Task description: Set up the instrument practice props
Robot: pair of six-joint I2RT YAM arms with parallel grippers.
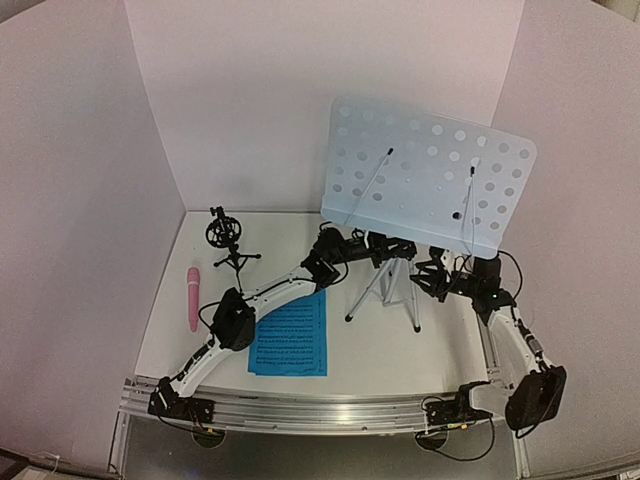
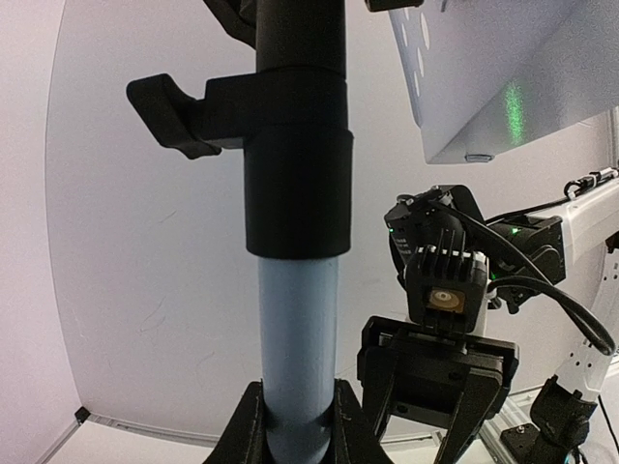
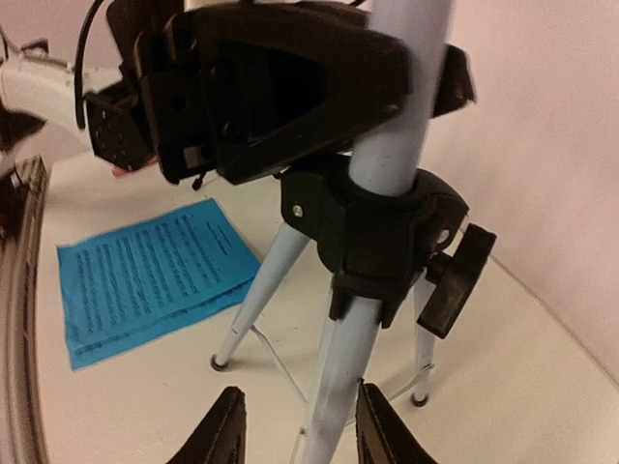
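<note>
You have one music stand (image 1: 430, 175), two blue sheet pages (image 1: 292, 345), one pink microphone (image 1: 193, 298) and one black tripod mount (image 1: 224, 233).

Upper music stand pole (image 2: 298, 329) behind desk (image 1: 430, 175), print on sheet-music pages (image 1: 292, 338) illegibly small, left claw (image 2: 298, 430) tips in view.

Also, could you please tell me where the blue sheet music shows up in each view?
Top external: sheet music lies flat at lower centre, left of the stand.
Left wrist: not in view.
Right wrist: sheet music left of centre, beside the stand's legs.
Shared landmark: the stand, its pole close up in both wrist views.
</note>
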